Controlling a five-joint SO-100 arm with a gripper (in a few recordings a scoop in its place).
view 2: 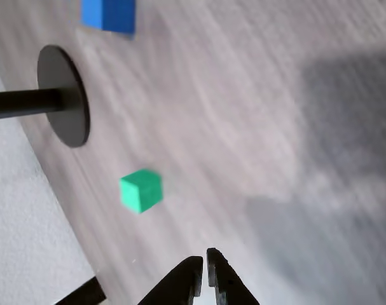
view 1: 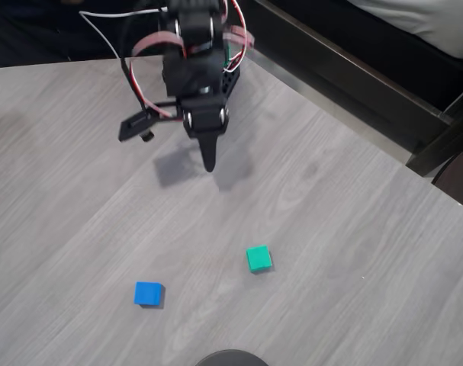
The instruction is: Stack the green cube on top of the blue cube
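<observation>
The green cube [view 1: 258, 258] lies on the grey wood table, right of the blue cube [view 1: 148, 293], with a clear gap between them. My gripper [view 1: 209, 162] hangs in the air well behind both cubes, black fingers pointing down and pressed together with nothing held. In the wrist view the shut fingertips of the gripper [view 2: 203, 262] show at the bottom edge, the green cube [view 2: 141, 189] sits ahead and to the left, and the blue cube [view 2: 108, 15] is cut off by the top edge.
A black round stand base [view 2: 64, 95] with a rod sits at the table's near edge [view 1: 231, 357]. A dark frame [view 1: 353, 72] runs along the table's far right side. Open table surface [view 1: 330, 229] surrounds both cubes.
</observation>
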